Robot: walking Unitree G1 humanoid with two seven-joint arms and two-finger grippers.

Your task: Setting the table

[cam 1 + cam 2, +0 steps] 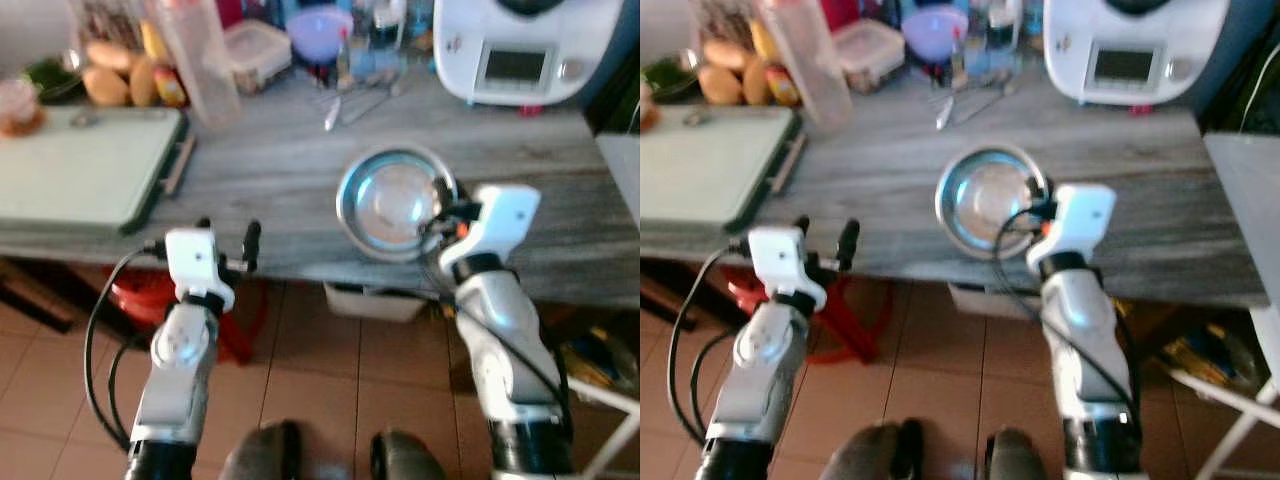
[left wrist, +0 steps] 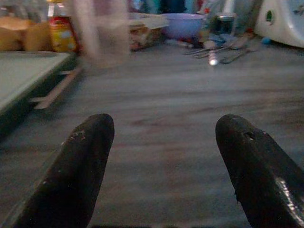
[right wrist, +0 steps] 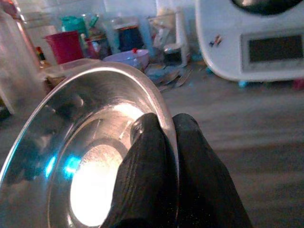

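Note:
A round steel bowl (image 1: pixel 390 205) is held tilted just above the grey wooden counter (image 1: pixel 280 170), near its front edge. My right gripper (image 1: pixel 442 212) is shut on the bowl's right rim; in the right wrist view one finger (image 3: pixel 147 161) lies inside the bowl (image 3: pixel 85 156) and the other outside. My left gripper (image 1: pixel 228 238) stands open at the counter's front edge, well left of the bowl, with nothing between its fingers (image 2: pixel 80 166).
A pale green cutting board (image 1: pixel 80 165) lies at the left. A clear plastic jug (image 1: pixel 200 60), bread rolls (image 1: pixel 115 75), a lilac bowl (image 1: pixel 318 30) and loose cutlery (image 1: pixel 345 105) crowd the back. A white kitchen machine (image 1: pixel 525 50) stands back right. Red stand (image 1: pixel 150 295) below.

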